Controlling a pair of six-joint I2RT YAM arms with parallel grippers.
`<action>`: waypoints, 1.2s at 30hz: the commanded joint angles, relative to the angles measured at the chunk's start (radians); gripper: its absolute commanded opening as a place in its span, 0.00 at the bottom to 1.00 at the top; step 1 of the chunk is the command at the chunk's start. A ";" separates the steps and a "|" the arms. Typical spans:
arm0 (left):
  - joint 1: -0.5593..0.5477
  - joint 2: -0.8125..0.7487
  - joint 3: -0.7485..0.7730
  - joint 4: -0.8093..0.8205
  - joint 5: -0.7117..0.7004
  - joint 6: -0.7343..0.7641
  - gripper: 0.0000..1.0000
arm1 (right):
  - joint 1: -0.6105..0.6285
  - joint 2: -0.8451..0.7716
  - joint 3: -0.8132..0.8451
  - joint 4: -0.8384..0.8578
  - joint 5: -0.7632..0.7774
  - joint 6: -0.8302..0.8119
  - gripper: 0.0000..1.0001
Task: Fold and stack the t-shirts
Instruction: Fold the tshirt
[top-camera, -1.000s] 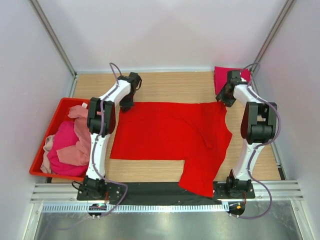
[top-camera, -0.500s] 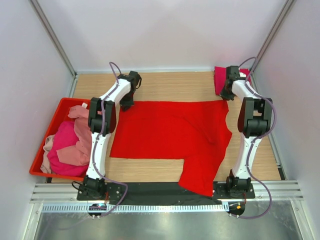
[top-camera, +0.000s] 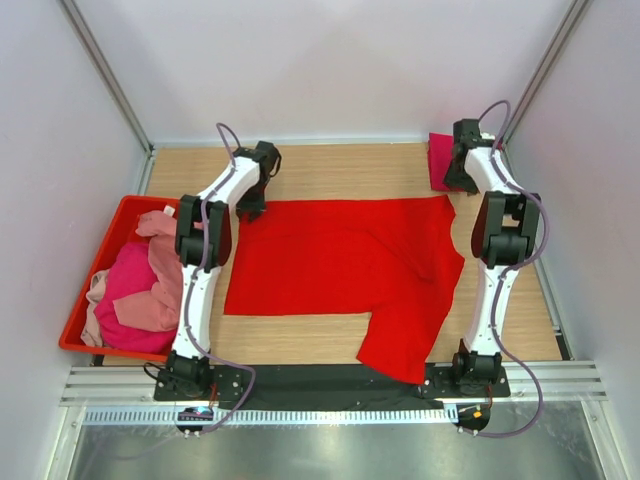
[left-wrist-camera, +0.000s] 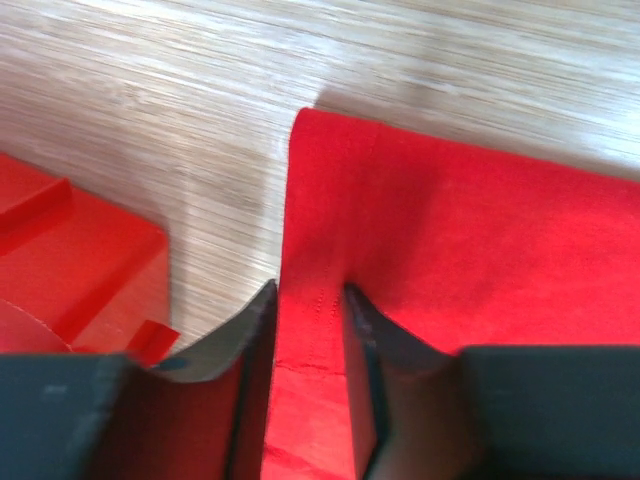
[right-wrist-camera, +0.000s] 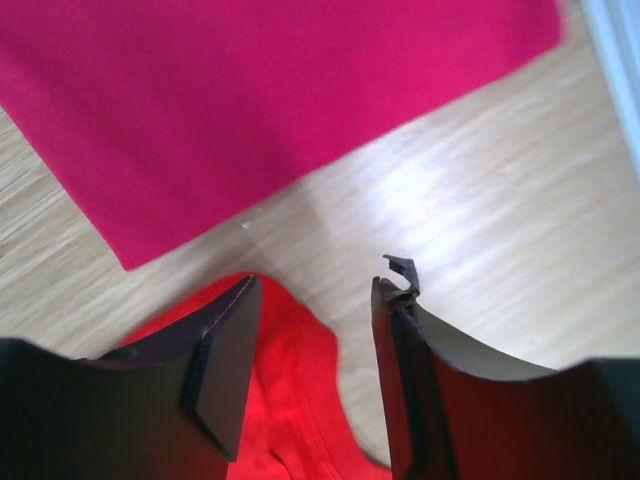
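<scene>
A bright red t-shirt (top-camera: 340, 260) lies spread flat on the wooden table, one part hanging over the near edge. My left gripper (top-camera: 252, 210) is at its far left corner. In the left wrist view the fingers (left-wrist-camera: 308, 290) stand slightly apart, astride the flat hem (left-wrist-camera: 310, 330). My right gripper (top-camera: 455, 186) hovers open just past the far right corner. That corner (right-wrist-camera: 290, 400) lies loose on the wood between its fingers (right-wrist-camera: 315, 280). A folded magenta t-shirt (top-camera: 438, 160) rests at the back right, also seen ahead of the right fingers (right-wrist-camera: 250, 100).
A red plastic bin (top-camera: 110, 352) stands at the left with pink (top-camera: 150, 300) and magenta (top-camera: 130, 275) shirts heaped in it; its corner (left-wrist-camera: 80, 250) shows beside the left fingers. White walls enclose the table on three sides.
The shirt's far edge has been drawn back and straightened. The right gripper let go of the corner and moved toward the back wall. The left jaws have parted a little.
</scene>
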 joint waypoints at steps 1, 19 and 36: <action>0.009 -0.088 0.017 0.021 0.036 -0.017 0.35 | -0.002 -0.116 0.095 -0.229 0.107 0.013 0.55; -0.130 -0.441 -0.379 0.100 0.229 -0.072 0.39 | 0.419 -0.722 -0.749 -0.052 -0.221 0.064 0.46; -0.147 -0.530 -0.522 0.125 0.271 -0.119 0.36 | 0.408 -0.592 -0.804 0.020 -0.085 -0.018 0.49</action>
